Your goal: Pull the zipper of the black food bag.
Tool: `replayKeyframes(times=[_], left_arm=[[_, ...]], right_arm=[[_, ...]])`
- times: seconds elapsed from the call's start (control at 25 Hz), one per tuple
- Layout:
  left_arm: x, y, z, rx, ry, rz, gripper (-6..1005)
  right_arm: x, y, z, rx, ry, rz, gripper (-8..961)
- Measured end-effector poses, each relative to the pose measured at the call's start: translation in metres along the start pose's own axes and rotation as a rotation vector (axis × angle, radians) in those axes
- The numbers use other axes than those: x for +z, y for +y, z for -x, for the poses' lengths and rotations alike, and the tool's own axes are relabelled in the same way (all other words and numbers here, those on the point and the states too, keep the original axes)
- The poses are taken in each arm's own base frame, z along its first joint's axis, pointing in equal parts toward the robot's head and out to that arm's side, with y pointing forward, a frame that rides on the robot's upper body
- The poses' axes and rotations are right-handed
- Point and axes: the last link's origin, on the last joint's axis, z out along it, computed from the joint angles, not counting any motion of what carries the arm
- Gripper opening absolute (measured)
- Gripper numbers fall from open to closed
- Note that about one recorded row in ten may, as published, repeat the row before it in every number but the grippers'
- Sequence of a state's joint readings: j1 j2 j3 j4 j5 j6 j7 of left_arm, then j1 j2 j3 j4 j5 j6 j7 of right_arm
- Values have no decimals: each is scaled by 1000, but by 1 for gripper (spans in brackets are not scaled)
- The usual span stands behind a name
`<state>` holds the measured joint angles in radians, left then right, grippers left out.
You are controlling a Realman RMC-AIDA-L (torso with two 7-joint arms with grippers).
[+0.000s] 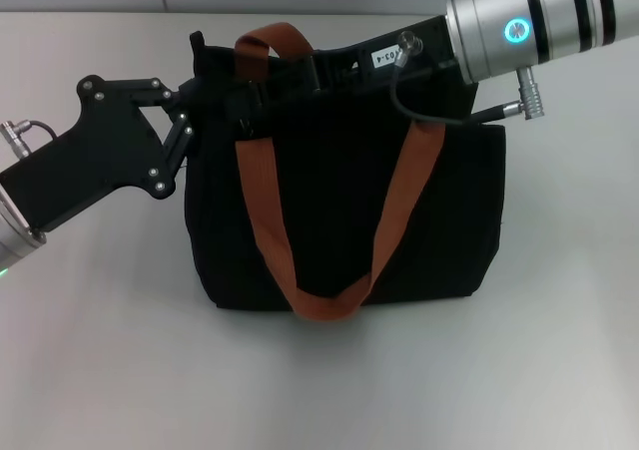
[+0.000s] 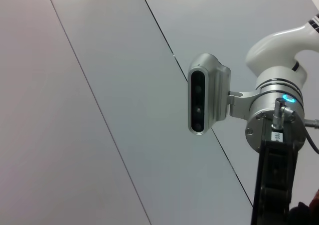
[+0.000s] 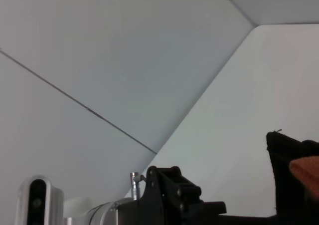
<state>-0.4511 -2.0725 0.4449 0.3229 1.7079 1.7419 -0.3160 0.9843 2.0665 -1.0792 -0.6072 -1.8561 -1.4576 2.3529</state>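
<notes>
So the biggest thing here is the bench [image 1: 100, 370], a plain pale matte surface, and sitting pretty much in the middle of it is the black food bag [image 1: 339, 211]. It's a boxy soft fabric tote, kind of slumped, lying with its top edge toward the far side. The orange-brown webbing straps [image 1: 275, 240] flop down over the front in a long loop toward the near side; they look flat and a bit stiff, like typical woven handle tape.

Both my arms are up at the bag's far top edge, which makes sense to me since that's where the zip line should run. My left claw [image 1: 200, 96] comes in from the left, and its black linkage ends right at the bag's far-left corner, touching or pinching the fabric there. My guess is it's there to hold the bag steady so it doesn't drag along. The fingers are together, black on black.

My right claw [image 1: 285, 76] reaches in from the right, lying along the top edge, with the silver wrist and its blue light ring out past the far-right corner. The tip ends near the left strap's root. I can't tell whether it's clamped on anything.

The zipper itself? I can't pick out the pull tab in any view; it's presumably somewhere under my right claw along that top edge. Both wrist views mostly show wall and the other arm, so no help there.
</notes>
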Motion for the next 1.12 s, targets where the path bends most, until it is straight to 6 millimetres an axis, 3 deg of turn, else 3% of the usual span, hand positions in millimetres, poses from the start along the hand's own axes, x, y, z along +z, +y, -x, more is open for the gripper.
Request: replayKeyframes(times=[0.6,1.12], left_arm=[[7,-2,-1,-1,16,5,32],[7,-3,-1,0,13,4,32]], right_arm=[[6,3,0,-87,18,-23,351],[-1,2,0,-105,-4,-36,233]])
